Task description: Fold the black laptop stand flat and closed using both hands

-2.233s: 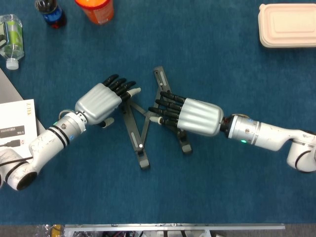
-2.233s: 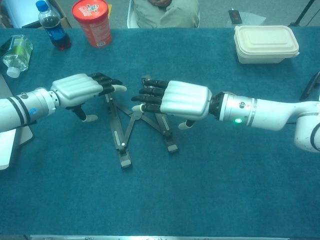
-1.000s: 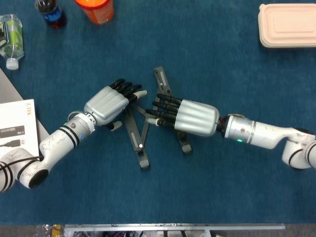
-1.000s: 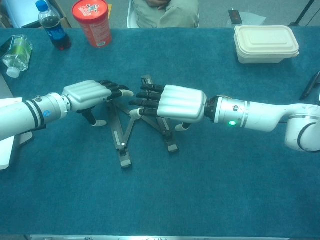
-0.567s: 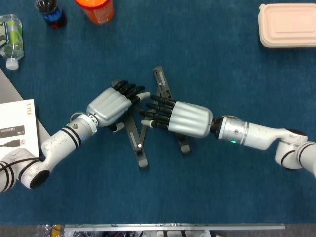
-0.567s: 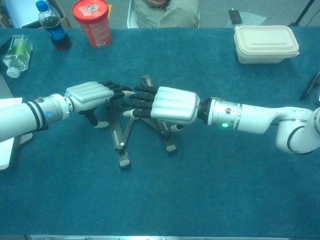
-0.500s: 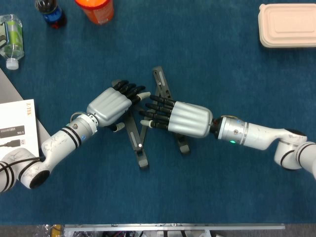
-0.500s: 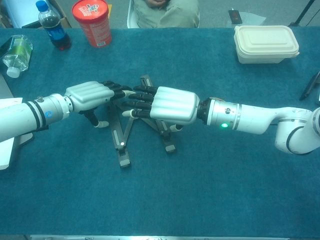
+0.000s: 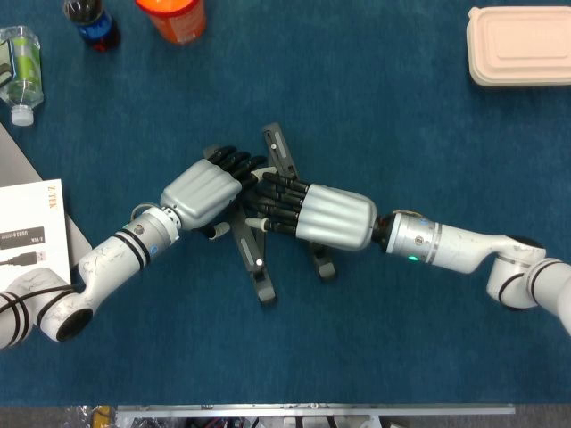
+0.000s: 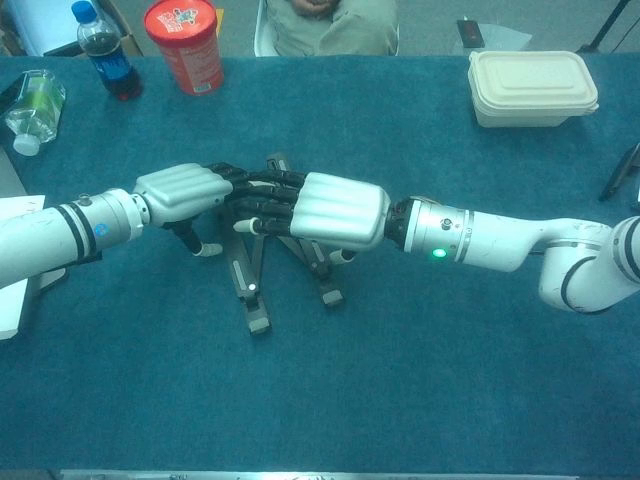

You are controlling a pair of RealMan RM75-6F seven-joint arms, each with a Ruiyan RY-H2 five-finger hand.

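The black laptop stand (image 9: 259, 239) lay mid-tabletop (image 9: 401, 116), its legs narrowed but not yet flat. The left hand (image 9: 203, 192) and right hand (image 9: 317, 214) pressed its opposite sides (whether either gripped it could not be told); final closing remained.

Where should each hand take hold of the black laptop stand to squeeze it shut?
Probably on the two long legs of the laptop stand, left hand pressing from its outer left edge, right hand from the outer right: the legs run nearly side by side.

Matt black laptop stand (image 9: 261, 270), fuzzy blue tablecloth (image 9: 393, 116)
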